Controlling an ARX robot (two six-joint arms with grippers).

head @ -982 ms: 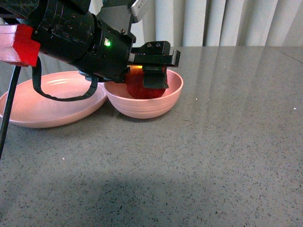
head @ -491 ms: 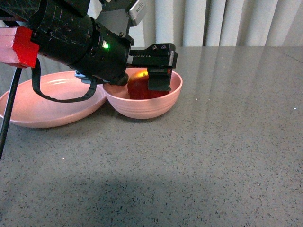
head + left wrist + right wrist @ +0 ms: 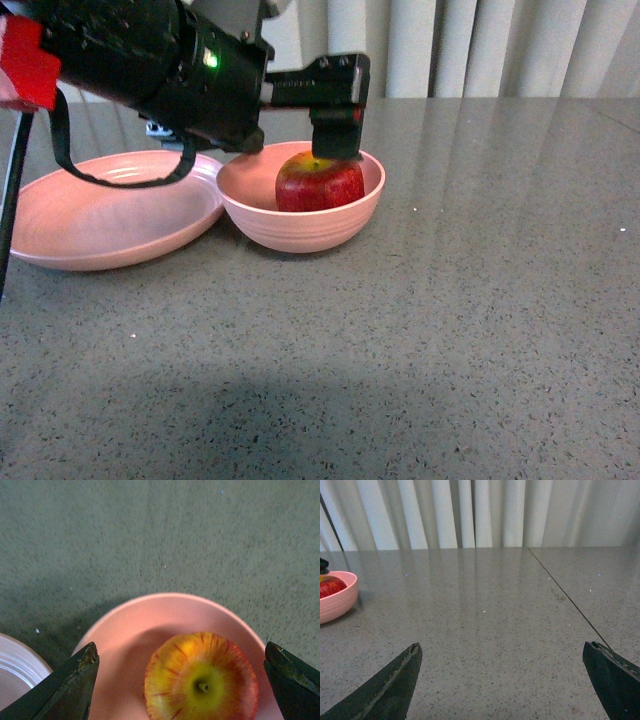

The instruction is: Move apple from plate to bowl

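Observation:
The dark red apple (image 3: 318, 184) with a yellow patch at its stem rests inside the deep pink bowl (image 3: 300, 222). The shallow pink plate (image 3: 100, 225) lies just left of the bowl, touching it, and holds nothing. My left gripper (image 3: 330, 135) hangs open just above the apple, not touching it. In the left wrist view the apple (image 3: 201, 677) sits in the bowl (image 3: 125, 635) between my spread fingers (image 3: 70, 685). My right gripper (image 3: 505, 680) is open and empty over bare tabletop; the bowl (image 3: 335, 600) shows at the edge of its view.
The grey speckled table (image 3: 450, 330) stretches to the right and front of the bowl. A seam (image 3: 565, 595) runs across the table in the right wrist view. White curtains (image 3: 480, 45) hang behind the table.
My left gripper has let go of the apple and risen out of the bowl. The apple now sits on its own in the bowl.

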